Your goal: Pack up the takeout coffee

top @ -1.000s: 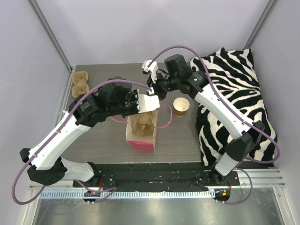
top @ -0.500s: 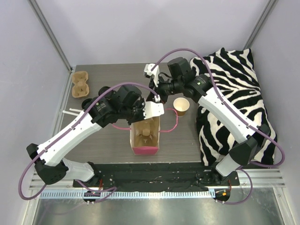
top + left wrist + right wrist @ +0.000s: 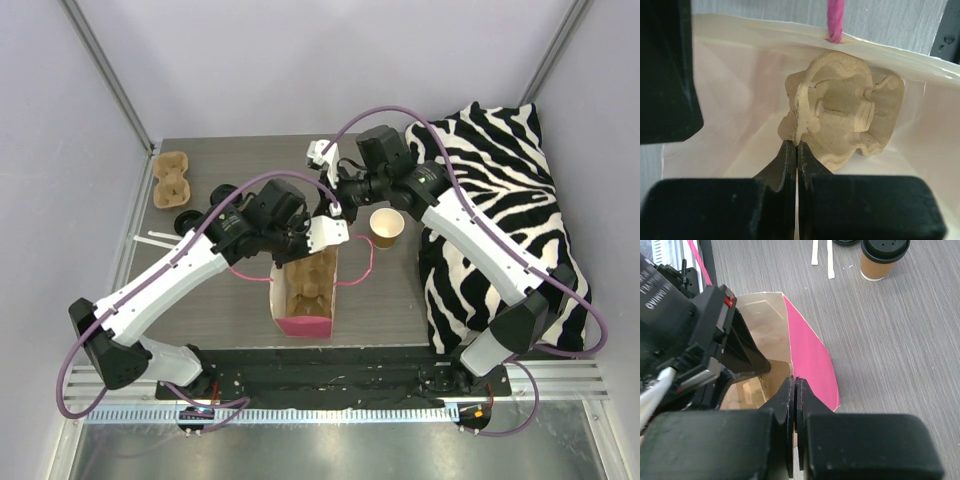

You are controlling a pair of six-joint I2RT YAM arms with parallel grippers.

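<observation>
Top external view shows the pink bag standing open on the table between the arms. Inside it sits a moulded cup carrier, its edge pinched tight by the left gripper. The right gripper is clamped on the bag's rim. An open paper cup stands just right of the bag. A second carrier lies at the far left corner, and a lidded cup stands near two white sticks.

Arms bent inward, left gripper and right gripper both closed.
</observation>
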